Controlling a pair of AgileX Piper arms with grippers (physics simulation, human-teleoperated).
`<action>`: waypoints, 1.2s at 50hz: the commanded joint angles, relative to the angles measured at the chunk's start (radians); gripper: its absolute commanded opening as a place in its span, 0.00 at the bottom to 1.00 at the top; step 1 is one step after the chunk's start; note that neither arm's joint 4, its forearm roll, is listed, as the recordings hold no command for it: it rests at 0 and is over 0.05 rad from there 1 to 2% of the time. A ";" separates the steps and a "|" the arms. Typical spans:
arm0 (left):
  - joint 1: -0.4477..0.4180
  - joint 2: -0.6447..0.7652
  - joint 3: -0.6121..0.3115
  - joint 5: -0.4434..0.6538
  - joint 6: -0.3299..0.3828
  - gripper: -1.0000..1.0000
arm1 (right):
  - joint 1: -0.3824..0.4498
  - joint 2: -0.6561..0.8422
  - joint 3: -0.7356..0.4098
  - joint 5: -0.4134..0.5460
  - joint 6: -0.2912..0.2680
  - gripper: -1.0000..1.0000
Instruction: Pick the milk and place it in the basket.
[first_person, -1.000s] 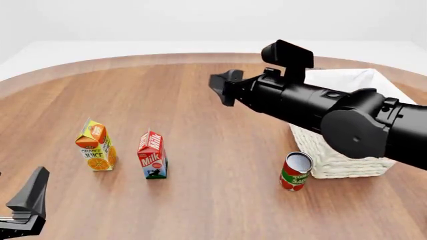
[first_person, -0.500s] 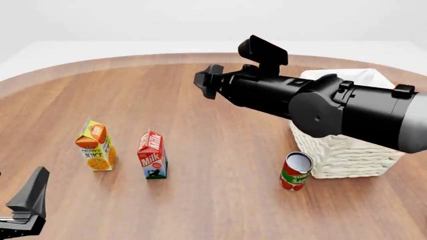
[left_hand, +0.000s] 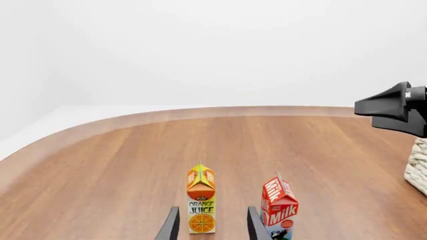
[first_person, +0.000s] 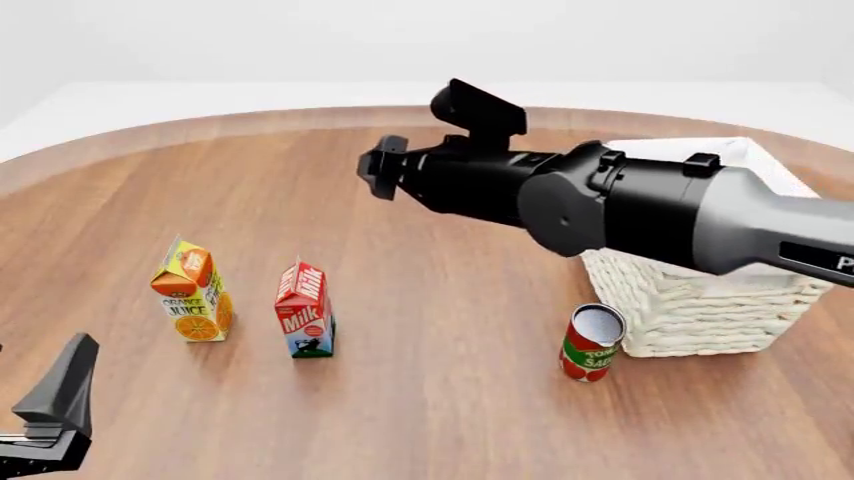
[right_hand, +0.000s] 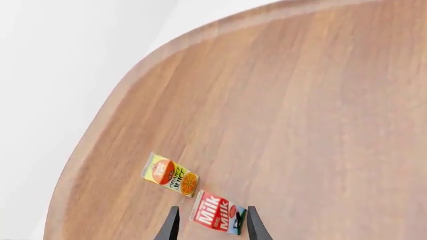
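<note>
Front view: the right gripper (first_person: 380, 168) is raised above the wooden table (first_person: 441, 400), well apart from the milk carton (first_person: 306, 309) and carrying nothing. The right wrist view shows its fingers (right_hand: 172, 225) parted a moderate way, with the milk carton (right_hand: 219, 212) lined up between the two tips far below, untouched. The milk carton stands upright on the table just beside the orange juice carton (first_person: 194, 291). The cream wicker basket (first_person: 694, 300) sits at the table's right side, partly hidden by the right arm, with a red tomato sauce can (first_person: 591, 343) close to its near corner. The left gripper (first_person: 54, 410) sits low at the near left; its wrist view shows its fingers (left_hand: 171, 227) apart and empty, the orange juice carton (left_hand: 201, 206) seen between them.
</note>
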 joint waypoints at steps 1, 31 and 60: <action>0.000 0.000 0.000 0.000 0.000 1.00 | 0.009 0.066 -0.056 0.011 0.019 1.00; 0.000 0.000 0.000 0.000 0.000 1.00 | 0.049 0.258 -0.128 -0.039 0.160 1.00; 0.000 0.000 0.000 0.000 0.000 1.00 | 0.076 0.333 -0.164 -0.044 0.205 1.00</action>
